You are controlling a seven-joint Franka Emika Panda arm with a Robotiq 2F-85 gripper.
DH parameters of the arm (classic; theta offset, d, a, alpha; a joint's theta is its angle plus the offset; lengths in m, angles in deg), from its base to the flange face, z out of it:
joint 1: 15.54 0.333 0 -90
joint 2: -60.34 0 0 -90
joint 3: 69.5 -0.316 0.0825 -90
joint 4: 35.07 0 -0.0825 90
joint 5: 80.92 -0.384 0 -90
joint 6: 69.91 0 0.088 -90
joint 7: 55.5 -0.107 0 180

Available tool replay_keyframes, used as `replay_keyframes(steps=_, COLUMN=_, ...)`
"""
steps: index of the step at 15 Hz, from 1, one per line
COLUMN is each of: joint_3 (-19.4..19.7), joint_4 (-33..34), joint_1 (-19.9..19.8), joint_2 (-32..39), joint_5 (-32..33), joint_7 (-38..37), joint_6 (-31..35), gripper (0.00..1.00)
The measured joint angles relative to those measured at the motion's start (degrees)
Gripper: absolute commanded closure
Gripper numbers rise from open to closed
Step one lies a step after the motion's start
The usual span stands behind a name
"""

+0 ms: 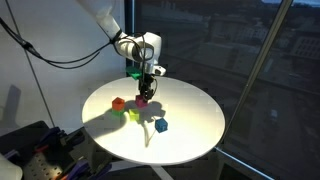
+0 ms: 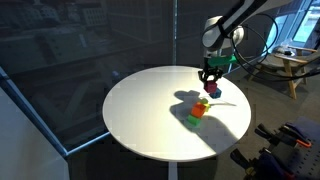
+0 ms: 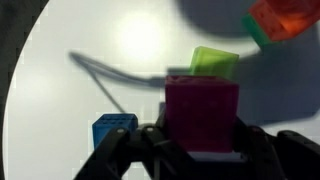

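My gripper (image 3: 202,135) is shut on a magenta cube (image 3: 202,112), which fills the space between the two dark fingers in the wrist view. In both exterior views the gripper (image 1: 146,88) (image 2: 211,78) points down over the round white table (image 1: 190,140) (image 2: 140,110) and holds the magenta cube (image 1: 142,101) (image 2: 212,90) well above it. A yellow-green cube (image 3: 215,62) (image 1: 133,115) lies just beyond the held cube. A blue cube (image 3: 114,130) (image 1: 161,125) lies to one side. A red cube (image 3: 285,18) (image 1: 117,102) lies farther off.
A green piece (image 3: 255,30) sits against the red cube. The table stands next to dark glass walls (image 1: 260,60). A black cable (image 1: 60,55) hangs behind the arm. Equipment sits on the floor beside the table (image 1: 30,145).
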Motion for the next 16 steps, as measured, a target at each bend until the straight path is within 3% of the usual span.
replay_keyframes(steps=12, joint_3=0.2, joint_4=7.4, joint_1=-0.6, joint_2=5.1, joint_5=-0.9, joint_7=-0.5, joint_6=-4.0, gripper=0.71)
replay_keyframes(steps=13, joint_3=0.2, joint_4=7.9, joint_1=-0.6, joint_2=5.4, joint_5=-0.9, joint_7=-0.5, joint_6=-4.1, gripper=0.46)
replay_keyframes(steps=16, joint_3=0.2, joint_4=7.9, joint_1=-0.5, joint_2=5.6, joint_5=-0.9, joint_7=-0.5, joint_6=-4.1, gripper=0.46)
